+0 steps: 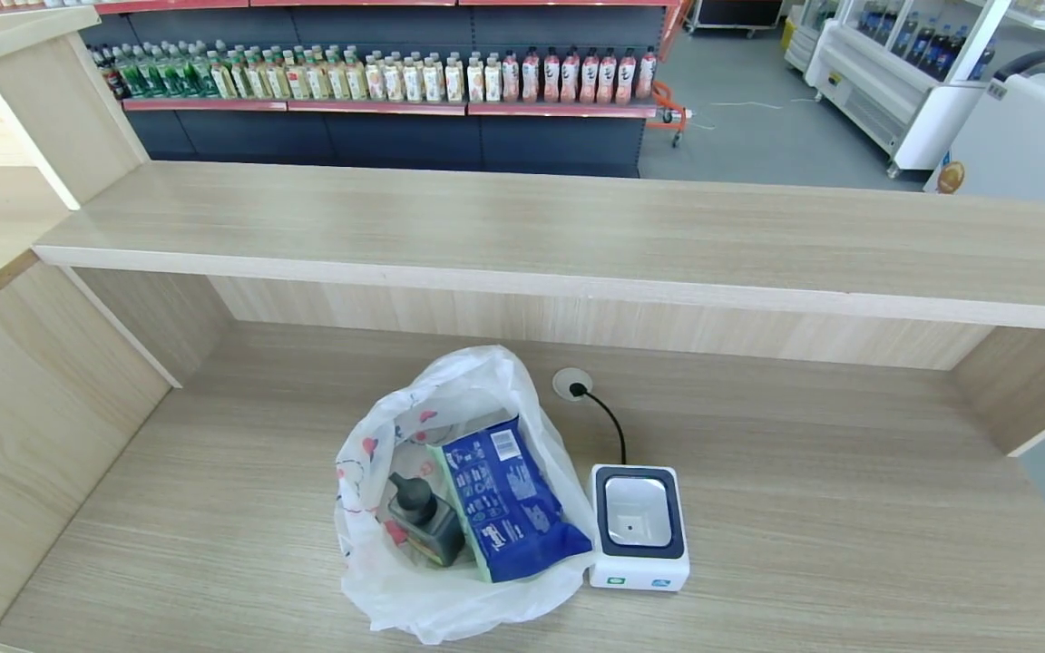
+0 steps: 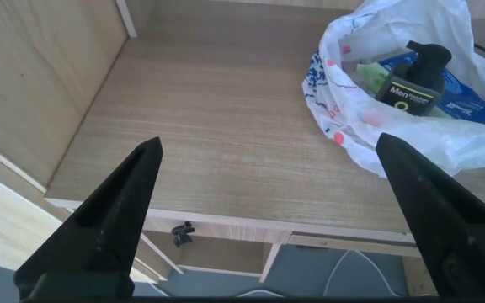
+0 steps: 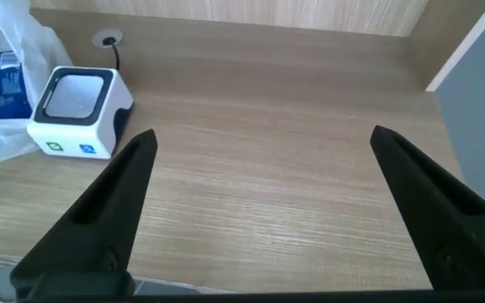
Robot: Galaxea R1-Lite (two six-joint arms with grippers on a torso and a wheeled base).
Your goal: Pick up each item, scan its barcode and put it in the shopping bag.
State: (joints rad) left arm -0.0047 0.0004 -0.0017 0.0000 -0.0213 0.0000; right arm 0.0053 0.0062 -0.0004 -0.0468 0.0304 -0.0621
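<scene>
Left pincer [image 2: 268,141], wide apart and empty, sees the shopping bag [image 2: 343,126] and dark bottle [image 2: 415,84]; right pincer [image 3: 263,133], wide apart too, sees the scanner [image 3: 78,109].

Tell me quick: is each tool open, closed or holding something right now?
Left tool: open, holding nothing.
Right tool: open, holding nothing.

One bag [image 1: 377,580], one bottle [image 1: 423,521], one packet [image 1: 509,508], one scanner [image 1: 639,571]
</scene>
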